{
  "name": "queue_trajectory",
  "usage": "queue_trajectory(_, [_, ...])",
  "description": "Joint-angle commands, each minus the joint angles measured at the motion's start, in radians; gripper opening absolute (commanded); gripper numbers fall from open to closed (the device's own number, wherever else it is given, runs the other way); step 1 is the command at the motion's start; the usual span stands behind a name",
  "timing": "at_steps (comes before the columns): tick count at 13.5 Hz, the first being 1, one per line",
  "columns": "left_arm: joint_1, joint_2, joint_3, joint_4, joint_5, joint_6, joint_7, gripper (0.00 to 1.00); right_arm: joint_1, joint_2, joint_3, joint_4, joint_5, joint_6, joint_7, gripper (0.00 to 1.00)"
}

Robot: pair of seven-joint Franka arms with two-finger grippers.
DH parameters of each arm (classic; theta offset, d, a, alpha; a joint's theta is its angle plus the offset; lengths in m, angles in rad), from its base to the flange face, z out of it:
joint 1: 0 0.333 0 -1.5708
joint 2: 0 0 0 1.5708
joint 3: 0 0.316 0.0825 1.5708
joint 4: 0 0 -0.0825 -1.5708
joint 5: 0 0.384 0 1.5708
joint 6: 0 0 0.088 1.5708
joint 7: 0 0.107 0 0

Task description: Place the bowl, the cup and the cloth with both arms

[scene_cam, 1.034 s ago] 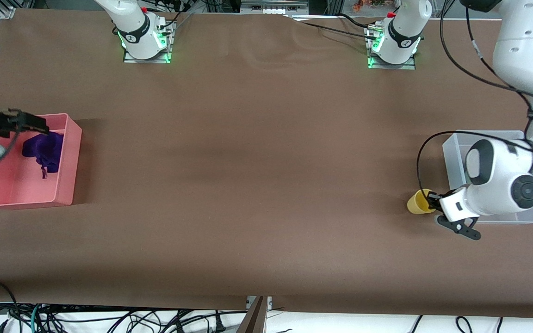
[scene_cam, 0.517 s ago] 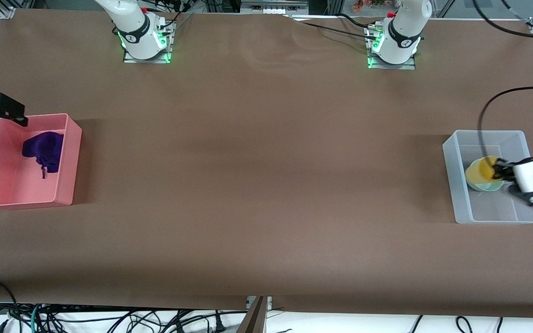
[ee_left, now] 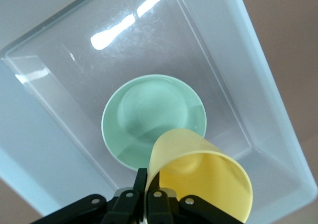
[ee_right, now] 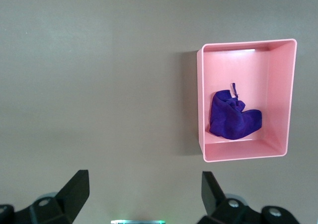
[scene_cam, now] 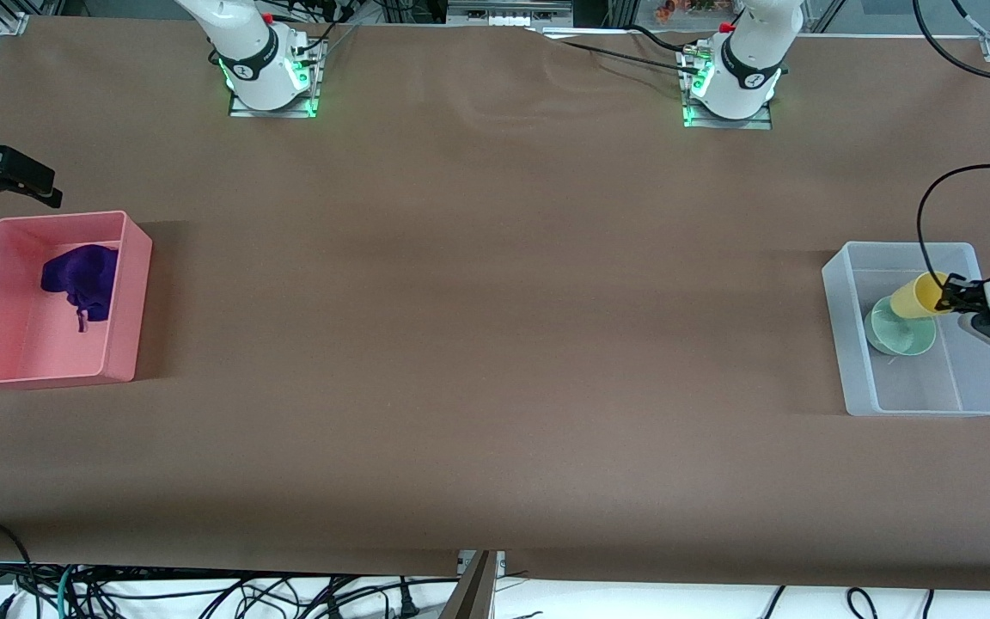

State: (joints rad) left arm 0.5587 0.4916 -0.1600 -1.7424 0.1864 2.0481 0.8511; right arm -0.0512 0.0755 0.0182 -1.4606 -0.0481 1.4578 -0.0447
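My left gripper (scene_cam: 946,297) is shut on the rim of the yellow cup (scene_cam: 916,297) and holds it tilted over the mint-green bowl (scene_cam: 899,334), which sits in the clear bin (scene_cam: 839,292) at the left arm's end of the table. In the left wrist view the cup (ee_left: 198,179) hangs just above the bowl (ee_left: 149,117), one finger inside its wall and one outside. The purple-blue cloth (scene_cam: 78,279) lies in the pink bin (scene_cam: 130,284) at the right arm's end. My right gripper (scene_cam: 27,176) is open and empty, raised beside the pink bin. The right wrist view shows the cloth (ee_right: 231,119) far below.
The clear bin's rim (ee_left: 263,100) surrounds the bowl with room to spare. The pink bin's wall (ee_right: 199,105) shows in the right wrist view. My two arms reach in from opposite ends of the table. Brown table (scene_cam: 495,301) lies between the bins.
My left gripper carried the yellow cup from beside the clear bin to over the bowl inside it. My right gripper rose and drew back from over the pink bin, leaving the cloth there.
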Motion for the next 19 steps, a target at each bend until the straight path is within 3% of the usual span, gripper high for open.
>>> queue_trajectory(1, [0.004,-0.008,-0.012,-0.011,0.042,0.065,0.022,0.0,-0.009,0.007,0.005,0.013,0.014,-0.01,0.0,1.0])
queue_trajectory(5, [0.006,0.028,-0.012,-0.012,0.042,0.116,0.02,0.04,-0.01,0.009,0.005,0.013,0.02,-0.004,0.0,1.0])
queue_trajectory(6, [0.006,0.027,-0.013,-0.014,0.039,0.112,0.02,0.56,-0.01,0.009,0.003,0.013,0.02,-0.004,0.0,1.0])
queue_trajectory(7, [0.006,0.018,-0.013,-0.012,0.036,0.104,0.023,1.0,-0.012,0.01,0.003,0.014,0.02,-0.002,0.0,1.0])
queue_trajectory(10, [-0.002,-0.042,-0.039,0.01,0.03,-0.009,0.008,1.0,-0.01,0.017,0.003,0.014,0.024,0.006,0.003,1.0])
queue_trajectory(14, [-0.002,-0.169,-0.15,0.047,0.028,-0.204,-0.131,1.0,-0.009,0.017,0.005,0.014,0.025,0.006,0.005,1.0])
queue_trajectory(19, [-0.002,-0.199,-0.352,0.266,-0.033,-0.552,-0.531,1.0,-0.009,0.015,0.003,0.014,0.025,0.006,0.005,1.0])
